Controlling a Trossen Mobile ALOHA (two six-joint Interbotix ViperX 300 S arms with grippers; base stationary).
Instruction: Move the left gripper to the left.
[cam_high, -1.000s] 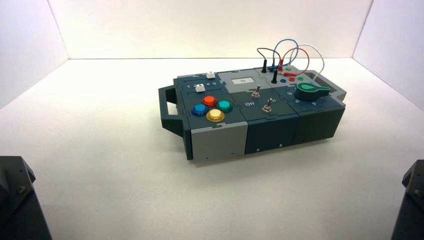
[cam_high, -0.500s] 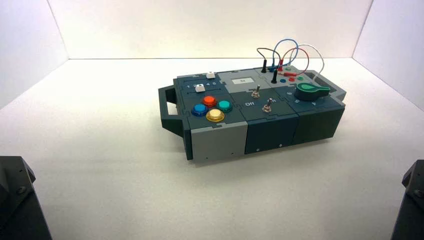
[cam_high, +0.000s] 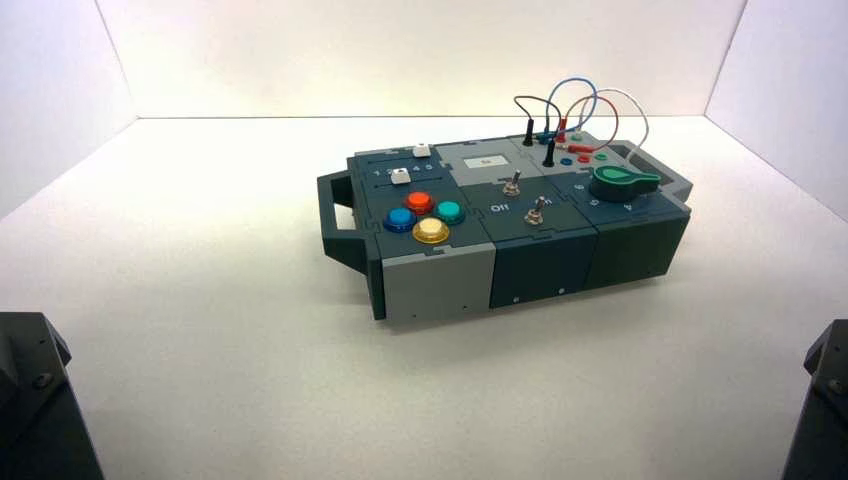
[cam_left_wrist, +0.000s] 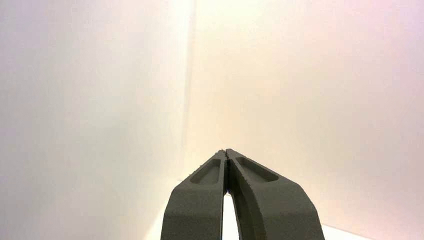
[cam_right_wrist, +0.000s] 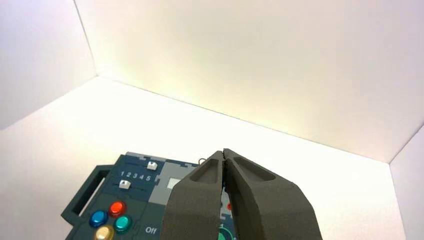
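Evidently at the start: left tool (cam_left_wrist: 226, 152) clenched on nothing, parked at the near left corner of the worktop (cam_high: 200, 300), well apart from the box (cam_high: 500, 230). Right tool (cam_right_wrist: 226, 152) likewise clenched, idle. Next move calls for a plain leftward sweep; open space there.

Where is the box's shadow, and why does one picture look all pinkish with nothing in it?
High view: the box casts a soft shadow on the table along its near side. Left wrist view: the shut left gripper faces only bare, warmly lit walls. Right wrist view: the shut right gripper hides part of the box.
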